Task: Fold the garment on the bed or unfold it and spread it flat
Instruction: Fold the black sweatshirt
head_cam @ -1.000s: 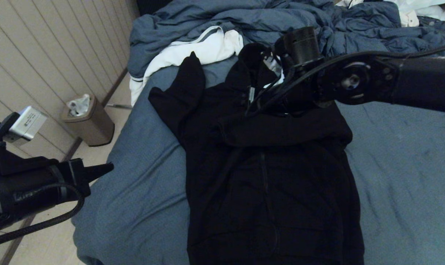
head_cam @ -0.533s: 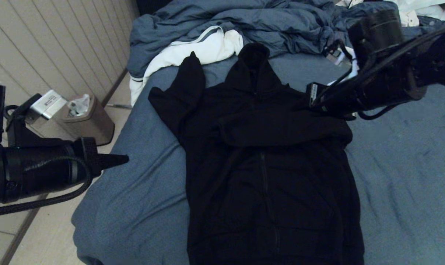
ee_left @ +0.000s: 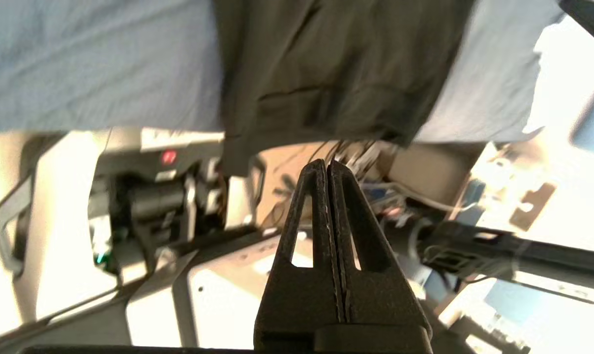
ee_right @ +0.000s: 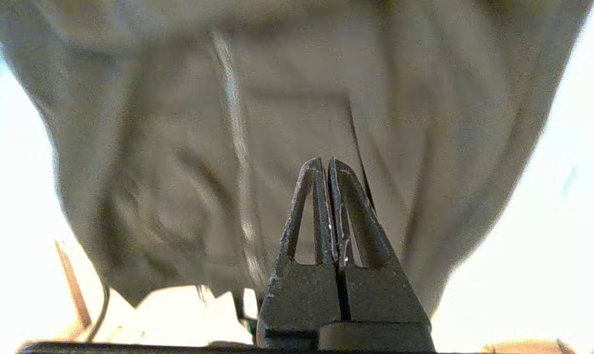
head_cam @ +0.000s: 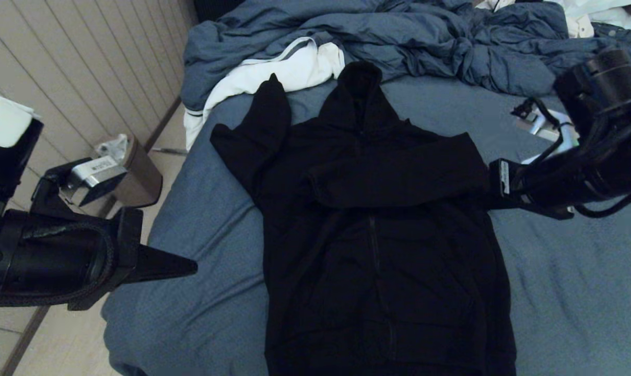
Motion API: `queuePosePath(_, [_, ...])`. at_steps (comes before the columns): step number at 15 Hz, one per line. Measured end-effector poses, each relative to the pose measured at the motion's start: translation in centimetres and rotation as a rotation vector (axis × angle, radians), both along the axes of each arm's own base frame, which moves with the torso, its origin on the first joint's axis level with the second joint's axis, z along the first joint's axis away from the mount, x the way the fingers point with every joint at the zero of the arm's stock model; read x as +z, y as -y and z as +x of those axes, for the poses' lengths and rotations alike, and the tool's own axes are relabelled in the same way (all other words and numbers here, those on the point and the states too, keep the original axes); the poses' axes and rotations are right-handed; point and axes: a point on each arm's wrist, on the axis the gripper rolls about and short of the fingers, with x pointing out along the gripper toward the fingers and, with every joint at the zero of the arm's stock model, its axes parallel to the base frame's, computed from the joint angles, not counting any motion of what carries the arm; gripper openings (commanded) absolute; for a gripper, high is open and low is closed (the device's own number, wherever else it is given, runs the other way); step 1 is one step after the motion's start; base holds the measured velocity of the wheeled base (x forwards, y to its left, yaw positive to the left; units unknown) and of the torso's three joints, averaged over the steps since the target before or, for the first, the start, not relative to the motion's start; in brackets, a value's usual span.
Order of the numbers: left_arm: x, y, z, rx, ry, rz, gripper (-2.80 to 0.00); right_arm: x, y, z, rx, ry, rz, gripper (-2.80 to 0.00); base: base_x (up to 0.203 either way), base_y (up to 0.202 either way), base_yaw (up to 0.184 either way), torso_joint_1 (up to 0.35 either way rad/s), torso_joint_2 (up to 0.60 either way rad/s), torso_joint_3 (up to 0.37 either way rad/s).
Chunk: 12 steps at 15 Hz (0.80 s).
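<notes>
Plainly, the large black zip-front hooded garment (head_cam: 378, 224) lay face up on the wide bed with its blue-grey sheet (head_cam: 566, 292), hood toward the far end and hem toward the near edge. One sleeve lay folded across the chest, which I judged to be the first fold laid in; the other sleeve, on the left, pointed up toward the far end, not yet brought in.

My right pincer (head_cam: 490, 185) sat just beside the garment's right shoulder, its jaws pressed together with nothing between them, as the right wrist view showed (ee_right: 326, 164). I could not tell whether its tip touched the cloth. My left pincer (head_cam: 190, 268) hovered at the near left edge of the bed, also clamped narrow and empty (ee_left: 327, 166), well apart from the garment, probably placed to come in for its lower left side, near the hem.

A crumpled blue-grey duvet (head_cam: 378, 36) and a white cloth with grey stripes (head_cam: 284, 70) lay at the far end, clear of the work. A small bin (head_cam: 132, 172) stood on the floor to the left. White labels showed on my wrists, but their writing was too small to read.
</notes>
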Motion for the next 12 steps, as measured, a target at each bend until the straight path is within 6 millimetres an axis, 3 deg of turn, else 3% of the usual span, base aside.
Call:
queuePosePath(3, [-2.0, 0.9, 0.7, -0.067, -0.038, 0.057, -2.80, -2.8, 0.8, -1.8, 0.024, -0.106, -0.012, -2.80, 0.000, 0.000, 0.000, 0.000, 0.00, 0.000])
queuePosePath(9, [-4.0, 4.1, -0.1, -0.220, -0.085, 0.116, -2.80, -7.1, 1.7, -7.0, 0.182, -0.221, -0.095, -2.80, 0.000, 0.000, 0.000, 0.000, 0.00, 0.000])
queuePosePath(12, [-4.8, 5.1, 0.3, -0.245, -0.089, 0.122, -2.80, -8.2, 1.8, -8.4, 0.248, -0.246, -0.093, -2.80, 0.000, 0.000, 0.000, 0.000, 0.00, 0.000])
